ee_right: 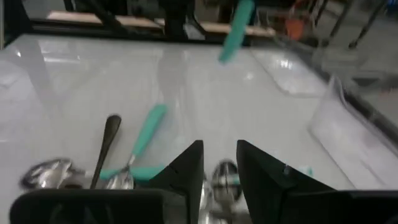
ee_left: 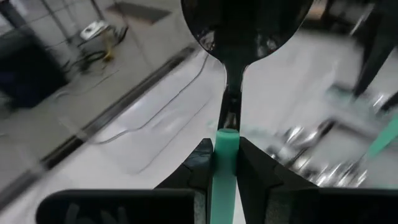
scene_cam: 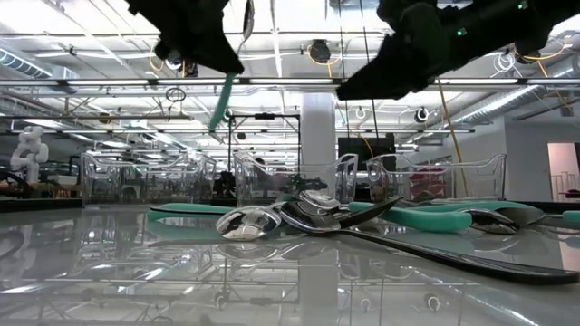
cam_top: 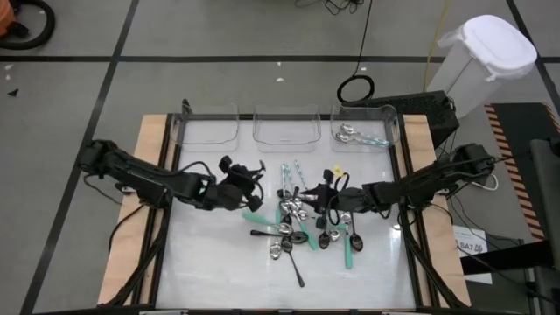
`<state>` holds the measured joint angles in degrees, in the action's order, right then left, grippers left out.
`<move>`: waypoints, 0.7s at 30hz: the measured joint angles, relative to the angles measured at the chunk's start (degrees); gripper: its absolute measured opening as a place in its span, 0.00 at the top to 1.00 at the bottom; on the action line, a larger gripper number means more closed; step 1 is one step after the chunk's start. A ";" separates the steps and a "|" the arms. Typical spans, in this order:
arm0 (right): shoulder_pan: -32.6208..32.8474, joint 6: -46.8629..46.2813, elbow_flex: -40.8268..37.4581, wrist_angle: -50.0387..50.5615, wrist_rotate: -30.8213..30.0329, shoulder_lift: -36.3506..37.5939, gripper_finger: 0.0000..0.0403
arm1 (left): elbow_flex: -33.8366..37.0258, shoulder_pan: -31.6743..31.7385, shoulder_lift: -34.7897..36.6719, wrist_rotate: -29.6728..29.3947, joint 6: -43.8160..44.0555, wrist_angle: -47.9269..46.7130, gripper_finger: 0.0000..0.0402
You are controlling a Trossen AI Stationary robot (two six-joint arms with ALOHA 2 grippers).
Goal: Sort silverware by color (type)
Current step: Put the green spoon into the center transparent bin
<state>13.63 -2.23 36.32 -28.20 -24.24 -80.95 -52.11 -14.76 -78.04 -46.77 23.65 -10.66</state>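
Observation:
My left gripper (cam_top: 248,185) hangs over the table's left middle, shut on a silver spoon with a teal-green handle (ee_left: 226,140). The spoon's bowl (ee_left: 245,31) is up and its handle (scene_cam: 220,101) points down. The rest of the silverware (cam_top: 306,227) lies in a loose heap at the table's middle: teal-handled spoons, dark ones and silver bowls. My right gripper (cam_top: 325,199) hovers over the heap's far right part with its fingers apart and nothing between them; a spoon bowl (ee_right: 222,174) lies below the gap. My left gripper pinches the teal handle (ee_left: 225,163) between its two fingers, at the handle's top end just below the metal neck. The spoon is lifted clear of the table and stands roughly upright across the fingers, with the handle's free end (scene_cam: 217,116) hanging below them.
Three clear bins stand along the far edge: left (cam_top: 210,124), middle (cam_top: 284,124) and right (cam_top: 366,122). The right bin holds a few pale-blue-handled pieces (cam_top: 354,134). Bare table lies left of the heap and along the near edge.

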 joint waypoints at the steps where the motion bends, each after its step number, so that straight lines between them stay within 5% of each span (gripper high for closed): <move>1: 0.00 1.30 -0.03 -4.11 -0.09 -1.86 0.77 | 1.77 0.00 0.20 0.03 -0.60 3.81 0.89; 8: -0.02 16.26 2.59 -26.37 -4.53 -13.16 0.73 | 7.80 0.22 -0.73 -1.28 -3.75 22.13 0.89; 12: -0.02 19.28 7.33 -27.82 -5.25 -18.15 0.63 | 8.10 -0.19 -0.66 -2.60 -4.11 26.98 0.89; 18: -0.11 20.53 15.10 -27.70 -19.34 -25.12 0.45 | 8.10 -1.63 -0.70 -6.13 -4.46 29.05 0.89; 21: -0.56 20.43 18.35 -27.19 -20.61 -27.59 0.40 | 8.10 -2.20 -0.70 -6.49 -4.05 29.06 0.89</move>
<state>13.07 18.20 54.67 -55.39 -44.85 -108.54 -44.01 -16.97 -78.74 -53.25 19.59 18.40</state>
